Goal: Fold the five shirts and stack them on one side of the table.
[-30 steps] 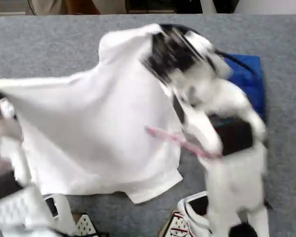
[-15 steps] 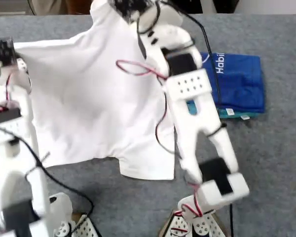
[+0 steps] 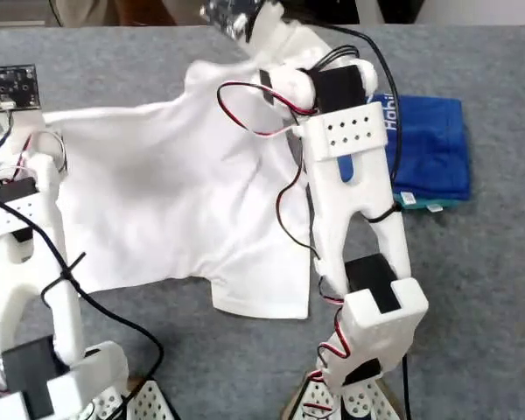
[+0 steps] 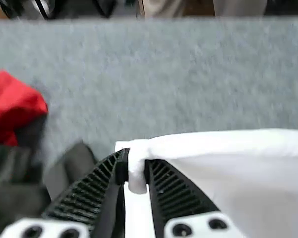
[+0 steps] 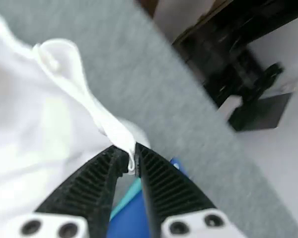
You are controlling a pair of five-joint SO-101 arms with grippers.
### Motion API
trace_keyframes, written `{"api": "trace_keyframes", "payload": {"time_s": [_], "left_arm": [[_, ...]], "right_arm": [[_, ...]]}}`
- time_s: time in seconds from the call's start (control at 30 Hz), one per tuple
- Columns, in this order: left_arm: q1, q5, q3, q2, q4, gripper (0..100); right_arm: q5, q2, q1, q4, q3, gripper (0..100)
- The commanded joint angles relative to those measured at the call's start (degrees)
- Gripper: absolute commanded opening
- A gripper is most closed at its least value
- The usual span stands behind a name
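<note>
Right claw (image 5: 133, 154): clamped shut on shirt (image 3: 166, 201) edge, at 12 o'clock. Left claw (image 4: 136, 164): pinching its corner at 10. Stretched between both, draping toward 6; blue shirt (image 3: 433, 149) at 3.

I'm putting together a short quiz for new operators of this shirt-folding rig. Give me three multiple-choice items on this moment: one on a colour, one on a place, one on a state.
1. What colour is the spread-out cloth shirt?
A. white
B. red
C. green

2. Where does the folded blue shirt lie?
A. under the spread-out cloth shirt
B. in a claw
C. on the grey felt table, on the right arm's side of the spread-out cloth shirt

3. How is the left claw?
A. open
B. shut on the spread-out cloth shirt's edge
C. shut on nothing

Answers:
1 A: the high view shows it white.
2 C: it lies flat beside the right arm.
3 B: it pinches a white fold, as does the right claw.
</note>
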Motion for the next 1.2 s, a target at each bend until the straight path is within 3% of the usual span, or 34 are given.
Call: {"api": "trace_keyframes", "payload": {"time_s": [0.0, 0.23, 0.47, 0.77, 1.0, 1.17], "left_arm": [[0.70, -0.26, -2.55, -5.05, 13.80, 2], [1.49, -1.93, -0.53, -3.74, 30.15, 2], [4.66, -4.84, -0.09, -3.47, 45.27, 2], [2.90, -5.01, 7.03, -3.47, 46.59, 2], [-4.57, -5.19, 4.40, -2.95, 46.33, 2], [-4.66, -5.19, 3.43, -2.86, 46.68, 2]], "right_arm": [[1.67, -0.57, -0.13, 10.64, -2.77, 0.1], [0.79, -2.86, -2.95, 19.25, 3.21, 0.1], [0.00, -21.41, -2.95, 7.38, 33.01, 0.1], [-0.09, -50.24, -2.59, -8.09, 76.97, 0.1], [0.44, -63.87, -2.95, -8.35, 92.00, 0.1], [0.44, -68.00, -2.77, -8.00, 97.36, 0.1]]}}
